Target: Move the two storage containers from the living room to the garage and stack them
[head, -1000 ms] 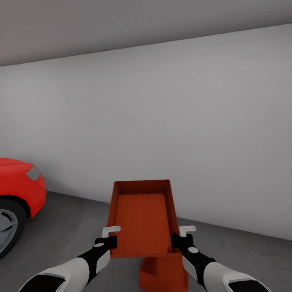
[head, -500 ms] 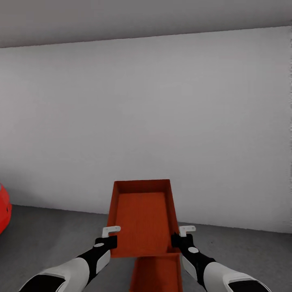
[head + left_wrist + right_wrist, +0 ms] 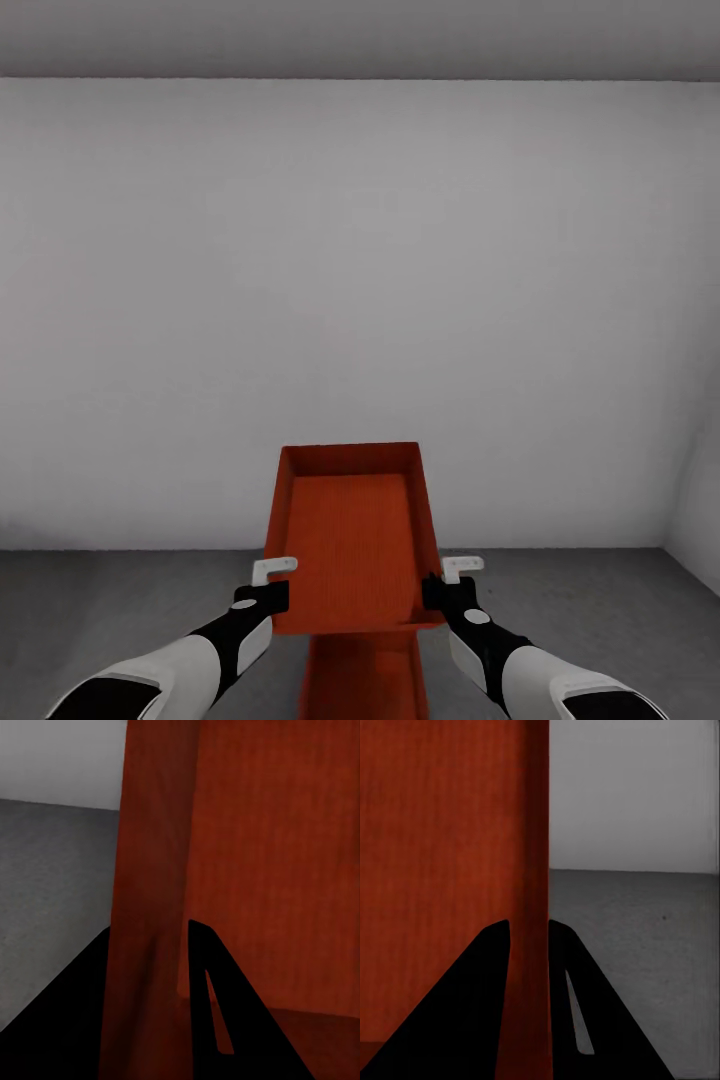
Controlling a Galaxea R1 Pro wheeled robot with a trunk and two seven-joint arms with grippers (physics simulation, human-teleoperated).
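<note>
Garage: white wall point(image 3: 360, 300), dark grey concrete floor point(image 3: 120, 600). An orange-red storage container point(image 3: 350, 540) is held up in front of the robot; left gripper point(image 3: 262, 590) fingers pinch its left wall, right gripper point(image 3: 447, 588) fingers pinch its right wall. The second container point(image 3: 362, 680) sits on the floor directly below it.

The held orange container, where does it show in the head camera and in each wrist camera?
Head view: the held container sits low at centre, between the left gripper and right gripper.
Left wrist view: its side wall runs between the fingers.
Right wrist view: its wall runs between the fingers.
Shared landmark: the grey floor.
</note>
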